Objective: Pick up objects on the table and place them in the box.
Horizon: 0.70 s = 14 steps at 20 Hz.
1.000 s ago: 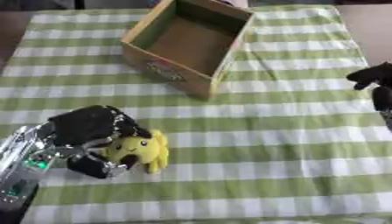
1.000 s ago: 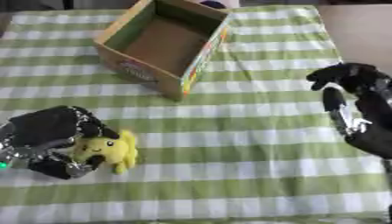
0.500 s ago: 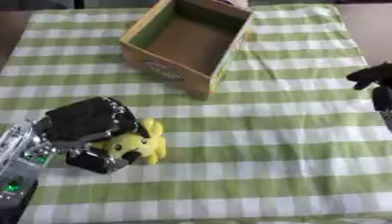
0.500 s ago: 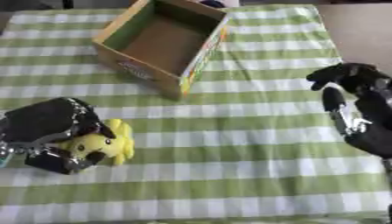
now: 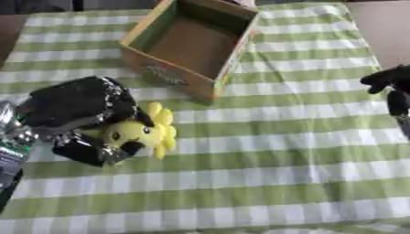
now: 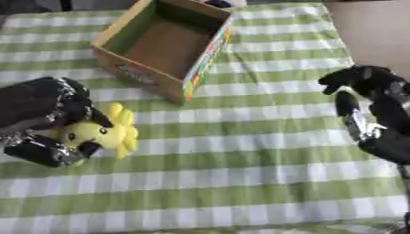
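A yellow plush toy (image 5: 144,131) with a petal-like fringe is held at the left, just above the green checked tablecloth. My left hand (image 5: 76,107) is shut on it, fingers over its top and thumb under it. The open cardboard box (image 5: 195,43) stands at the top centre, a short way up and to the right of the toy; its inside shows only bare brown floor. My right hand (image 6: 374,114) hovers at the right edge, fingers relaxed and holding nothing.
The green and white checked cloth (image 5: 272,151) covers the table. A brown tabletop strip (image 6: 372,32) shows beyond the cloth at the upper right.
My left hand has carried the yellow plush up, closer to the box. The right hand has stayed in place.
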Each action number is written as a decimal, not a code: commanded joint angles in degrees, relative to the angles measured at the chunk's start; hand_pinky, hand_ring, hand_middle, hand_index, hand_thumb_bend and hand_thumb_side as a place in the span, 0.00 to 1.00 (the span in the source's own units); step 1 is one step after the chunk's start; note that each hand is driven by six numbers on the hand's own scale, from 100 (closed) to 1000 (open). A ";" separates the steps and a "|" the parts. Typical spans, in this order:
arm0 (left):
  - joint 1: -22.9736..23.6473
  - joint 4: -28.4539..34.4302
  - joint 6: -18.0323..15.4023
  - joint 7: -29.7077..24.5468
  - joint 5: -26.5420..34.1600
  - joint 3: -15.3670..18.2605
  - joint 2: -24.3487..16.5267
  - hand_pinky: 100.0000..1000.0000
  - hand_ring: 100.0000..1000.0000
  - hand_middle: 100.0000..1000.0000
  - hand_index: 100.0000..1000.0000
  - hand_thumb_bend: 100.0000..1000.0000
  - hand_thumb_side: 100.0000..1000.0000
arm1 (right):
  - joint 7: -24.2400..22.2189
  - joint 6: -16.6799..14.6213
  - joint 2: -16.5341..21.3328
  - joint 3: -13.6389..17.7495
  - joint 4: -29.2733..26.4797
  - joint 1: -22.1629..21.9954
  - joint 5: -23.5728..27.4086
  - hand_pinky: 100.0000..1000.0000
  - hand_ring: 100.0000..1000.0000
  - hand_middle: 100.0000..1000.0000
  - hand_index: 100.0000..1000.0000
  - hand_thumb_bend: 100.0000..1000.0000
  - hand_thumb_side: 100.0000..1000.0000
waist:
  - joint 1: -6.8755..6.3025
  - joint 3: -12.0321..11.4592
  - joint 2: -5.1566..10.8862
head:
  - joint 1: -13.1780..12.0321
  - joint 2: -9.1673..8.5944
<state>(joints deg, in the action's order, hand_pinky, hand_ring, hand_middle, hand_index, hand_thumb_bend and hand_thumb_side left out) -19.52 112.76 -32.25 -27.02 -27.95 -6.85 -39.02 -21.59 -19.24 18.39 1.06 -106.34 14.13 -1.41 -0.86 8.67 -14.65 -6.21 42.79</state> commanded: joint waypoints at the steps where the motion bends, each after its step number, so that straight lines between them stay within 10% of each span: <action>1: -3.67 -1.42 1.28 0.00 3.71 0.64 -3.49 0.40 0.23 0.13 0.65 0.00 0.16 | -0.27 -0.03 0.62 0.21 -0.49 0.47 0.31 0.76 0.70 0.49 0.71 0.00 0.47 | -0.08 0.25 0.98 | 0.44 -0.15; 14: -26.95 -33.98 3.76 3.00 6.98 -2.39 -3.13 0.39 0.23 0.13 0.67 0.00 0.16 | -1.81 -0.27 0.62 -1.28 -0.24 0.50 1.20 0.76 0.70 0.49 0.71 0.00 0.47 | -0.20 3.43 1.62 | 0.65 -2.05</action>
<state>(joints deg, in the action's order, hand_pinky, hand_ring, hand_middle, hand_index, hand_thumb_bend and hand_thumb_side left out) -45.11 81.07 -28.49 -24.99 -20.59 -9.39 -41.64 -23.10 -19.35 18.39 -0.23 -106.14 14.11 -0.81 -1.02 12.20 -14.17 -5.44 41.54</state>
